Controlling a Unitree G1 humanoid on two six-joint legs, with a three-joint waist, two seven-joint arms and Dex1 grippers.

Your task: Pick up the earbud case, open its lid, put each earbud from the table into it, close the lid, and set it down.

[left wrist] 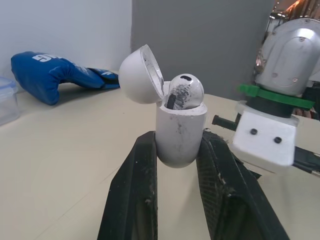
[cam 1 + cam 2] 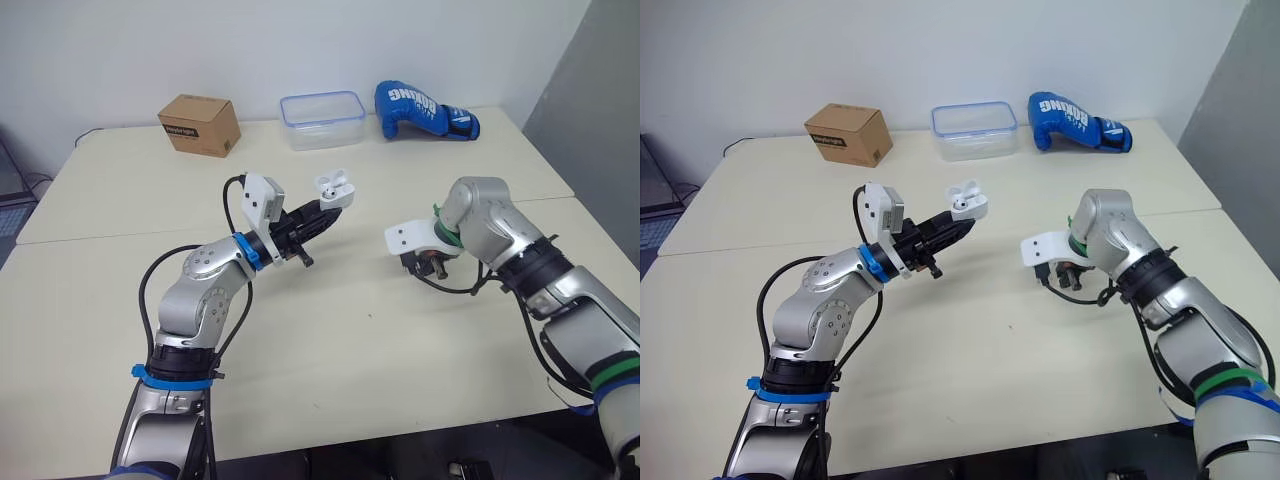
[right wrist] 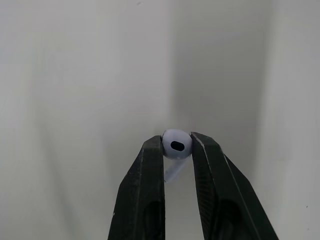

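Pale beige tabletop (image 2: pixel 330 340) spans the workspace, backed by a white wall (image 2: pixel 300 50). Along the far edge, from the robot's left to right, stand a cardboard box (image 2: pixel 199 125), a clear container (image 2: pixel 322 120) with a blue rim, and a blue boxing glove (image 2: pixel 422 112).

Left arm: the left pincer (image 1: pixel 180 150) is raised above the middle of the tabletop and angled toward the far edge. Its two black fingers (image 1: pixel 142 170) are closed part-way on the lower body of the white earbud case (image 2: pixel 334 189), one on each side. The case stands upright in the grip, clear of the tabletop. Its lid (image 1: pixel 140 75) is hinged fully open and tilted back. The first earbud (image 1: pixel 185 90) sits in the case, with its rounded head standing above the rim.

Right arm: the right pincer (image 3: pixel 177 150) points down at the tabletop, well apart from the case and on the robot's right of it. Its fingertips are nearly together, pinching the head of the second earbud (image 3: pixel 176 142); the stem hangs below the grip point. The second earbud appears to be at or just above the tabletop; contact cannot be confirmed.
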